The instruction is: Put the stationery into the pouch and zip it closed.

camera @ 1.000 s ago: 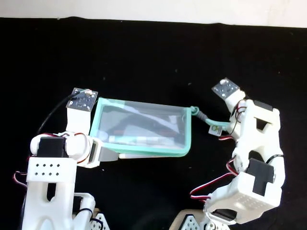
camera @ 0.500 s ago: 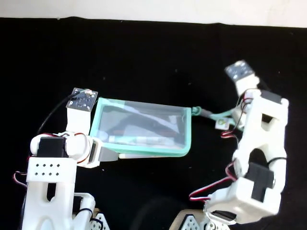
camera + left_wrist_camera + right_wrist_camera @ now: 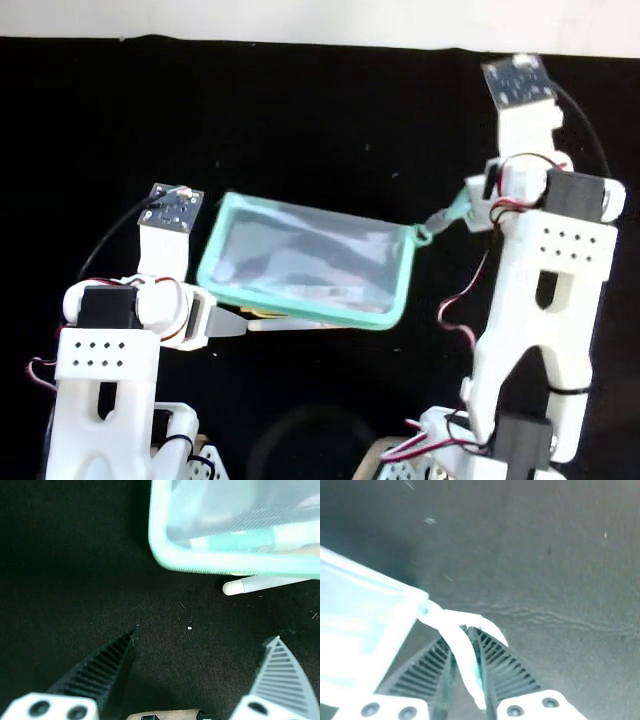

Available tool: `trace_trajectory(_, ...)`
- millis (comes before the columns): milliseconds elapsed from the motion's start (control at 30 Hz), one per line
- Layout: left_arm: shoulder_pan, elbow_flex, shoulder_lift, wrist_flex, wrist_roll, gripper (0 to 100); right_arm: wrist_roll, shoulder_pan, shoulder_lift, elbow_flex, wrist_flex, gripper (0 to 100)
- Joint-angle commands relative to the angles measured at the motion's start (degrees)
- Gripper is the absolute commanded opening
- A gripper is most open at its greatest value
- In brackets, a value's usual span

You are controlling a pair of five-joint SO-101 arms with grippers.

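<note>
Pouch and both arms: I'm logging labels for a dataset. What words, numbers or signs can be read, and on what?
None can be read.
The pouch shows no print, and the zip pull held in the right hand looks blank.
Any marks on the arms are too small to tell.

Bright, even light, seemingly from overhead, leaves the black bench (image 3: 300, 120) almost featureless in the high view and nearly blows out the white arms (image 3: 545, 270), while the pouch (image 3: 300, 255) carries a soft sheen, throws a dark shadow beside its corner, and its zip pull (image 3: 465, 645) glares white.
</note>
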Motion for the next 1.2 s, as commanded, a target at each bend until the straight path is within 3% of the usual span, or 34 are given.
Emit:
trace_trajectory(0,1.0,-0.2,-0.4,0.2,-0.2,37,-3.8,-5.6,-2.3,-13.8,7.6,0.7)
trace_trajectory(233,1.0,-0.2,-0.4,0.1,-0.2,37,-12.0,-10.6,2.5,-32.4,15.5,0.7)
trace_trajectory(567,1.0,-5.1,-0.4,0.4,-0.2,37,-22.6,-19.8,4.1,-40.0,15.6,0.7)
trace_trajectory(800,1.0,-10.9,-0.4,0.5,-0.1,37,-24.1,-25.0,4.1,-45.6,15.6,0.7)
trace_trajectory(1167,0.7,-24.3,0.0,3.0,-0.1,37,-25.3,-25.6,4.1,-48.0,11.0,0.7)
